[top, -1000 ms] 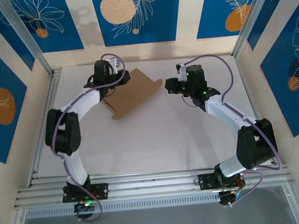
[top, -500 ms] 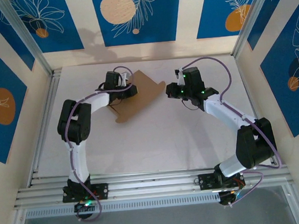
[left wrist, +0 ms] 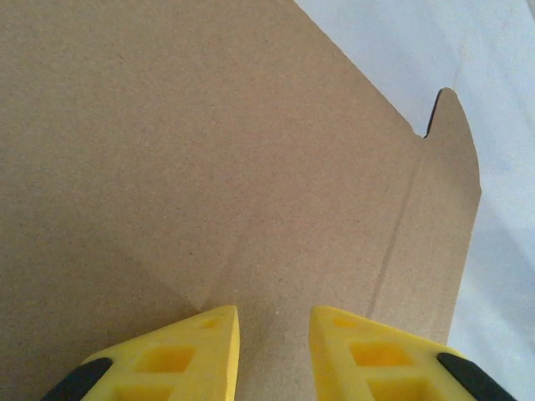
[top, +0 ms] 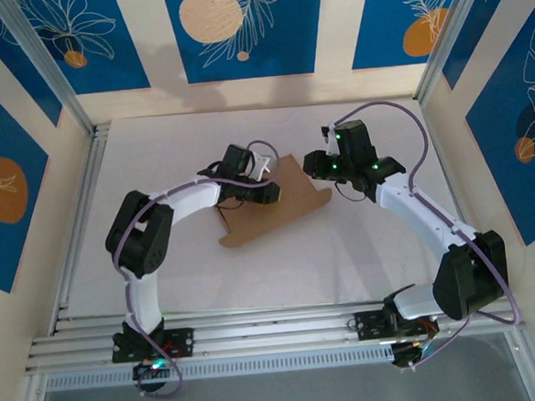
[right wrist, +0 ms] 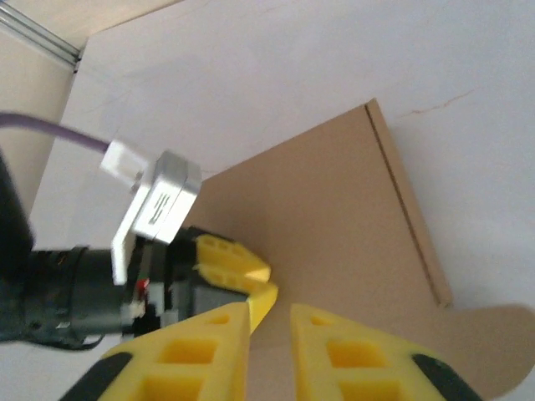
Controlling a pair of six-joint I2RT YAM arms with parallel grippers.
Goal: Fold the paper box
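The paper box (top: 282, 209) is a flat brown cardboard sheet with flaps, lying mid-table. My left gripper (top: 269, 189) rests on its upper left part. In the left wrist view its yellow fingers (left wrist: 201, 342) stand a little apart over the bare cardboard (left wrist: 251, 150), with a crease and a rounded flap (left wrist: 451, 167) ahead. My right gripper (top: 312, 164) hovers at the sheet's right end. From the right wrist, the right gripper (right wrist: 271, 307) shows a narrow empty gap above the sheet (right wrist: 334, 217), facing the left gripper (right wrist: 255, 280).
White tabletop (top: 362, 240) lies around the sheet. Aluminium rails (top: 76, 223) line the left side and the near edge. Blue and cream patterned walls (top: 237, 28) close in the back and both sides.
The left arm has swung right and nearer, and the cardboard sheet slid and turned with it toward the table's middle. The right gripper stayed by the sheet's right end.
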